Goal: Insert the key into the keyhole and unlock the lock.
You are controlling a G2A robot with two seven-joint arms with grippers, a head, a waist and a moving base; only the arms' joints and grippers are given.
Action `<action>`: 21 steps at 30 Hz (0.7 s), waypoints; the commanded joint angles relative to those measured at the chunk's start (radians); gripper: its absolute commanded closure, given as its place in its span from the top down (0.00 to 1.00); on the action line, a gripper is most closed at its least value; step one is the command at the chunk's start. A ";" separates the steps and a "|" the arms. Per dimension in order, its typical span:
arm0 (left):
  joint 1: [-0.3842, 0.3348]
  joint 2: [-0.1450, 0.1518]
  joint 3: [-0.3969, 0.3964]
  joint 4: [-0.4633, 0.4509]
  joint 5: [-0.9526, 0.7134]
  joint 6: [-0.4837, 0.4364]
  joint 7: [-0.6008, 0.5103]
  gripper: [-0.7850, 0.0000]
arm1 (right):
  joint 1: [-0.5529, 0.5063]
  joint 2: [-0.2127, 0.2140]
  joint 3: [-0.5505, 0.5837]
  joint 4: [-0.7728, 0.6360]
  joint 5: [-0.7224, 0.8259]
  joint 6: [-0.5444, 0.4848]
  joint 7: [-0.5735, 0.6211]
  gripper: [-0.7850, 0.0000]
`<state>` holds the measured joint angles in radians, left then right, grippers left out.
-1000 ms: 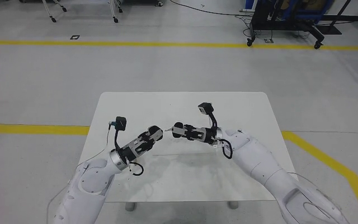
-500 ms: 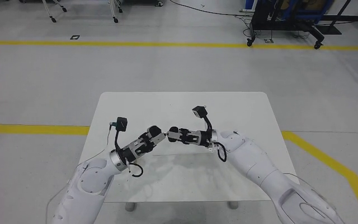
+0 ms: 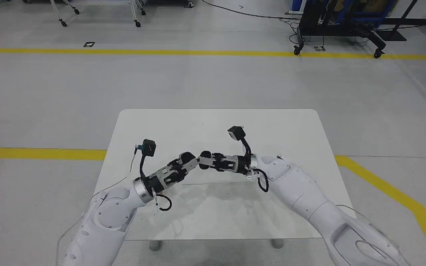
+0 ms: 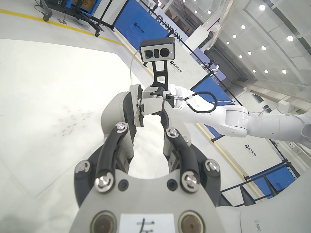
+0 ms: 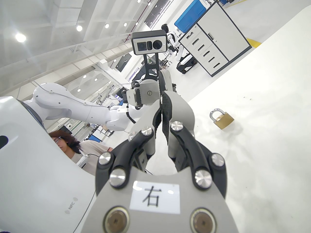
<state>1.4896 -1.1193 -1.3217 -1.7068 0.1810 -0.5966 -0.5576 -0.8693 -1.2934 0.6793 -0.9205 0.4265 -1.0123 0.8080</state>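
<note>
Observed: both arms meet above the middle of the white tabletop (image 3: 279, 133), tips facing each other, roughly midway between its left and right edges.

Left pincer (image 3: 188, 159): raised off the surface, fingers apart. In its own wrist view the left pincer (image 4: 148, 107) has its two ribbed pads spread on either side of the other arm's tip, which sits in the gap between them.

Right pincer (image 3: 204, 157): also raised, fingers pressed together. From its wrist view the right pincer (image 5: 162, 100) shows the black pads meeting along their length with no gap.

Key (image 4: 138, 115): a small silvery piece at the tip of the right pincer, held there and lying just beside the inner pad of one of the left pincer's fingers (image 4: 127, 112). Whether that pad touches it cannot be told.

Lock (image 5: 221, 118): a brass padlock with a silver shackle, lying flat on the tabletop, shackle closed into the body. It is well apart from both pincers, and nothing touches it.
</note>
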 commanded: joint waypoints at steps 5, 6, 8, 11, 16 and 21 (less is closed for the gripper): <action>-0.001 0.002 0.002 0.001 0.002 0.006 0.005 0.00 | 0.000 0.002 0.003 -0.001 0.003 0.000 0.000 0.00; -0.001 0.002 0.003 0.002 0.004 0.008 0.005 0.00 | -0.001 0.002 0.003 -0.002 0.004 0.000 0.000 0.00; -0.002 0.003 0.004 0.002 0.003 0.012 0.007 0.00 | -0.001 0.002 0.003 -0.004 0.004 0.000 0.000 0.00; -0.003 0.004 0.005 0.002 0.007 0.013 0.008 0.00 | -0.001 0.002 0.003 -0.005 0.004 0.000 0.000 0.00; -0.002 0.006 0.004 -0.001 0.022 0.014 0.020 0.00 | -0.001 0.001 -0.008 -0.010 0.010 0.000 0.000 0.00; 0.003 0.008 -0.004 -0.006 0.034 0.013 0.032 0.00 | 0.001 0.001 -0.016 -0.008 0.022 0.000 0.000 1.00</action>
<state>1.4913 -1.1118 -1.3223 -1.7120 0.2138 -0.5838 -0.5278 -0.8683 -1.2925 0.6624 -0.9281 0.4490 -1.0123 0.8080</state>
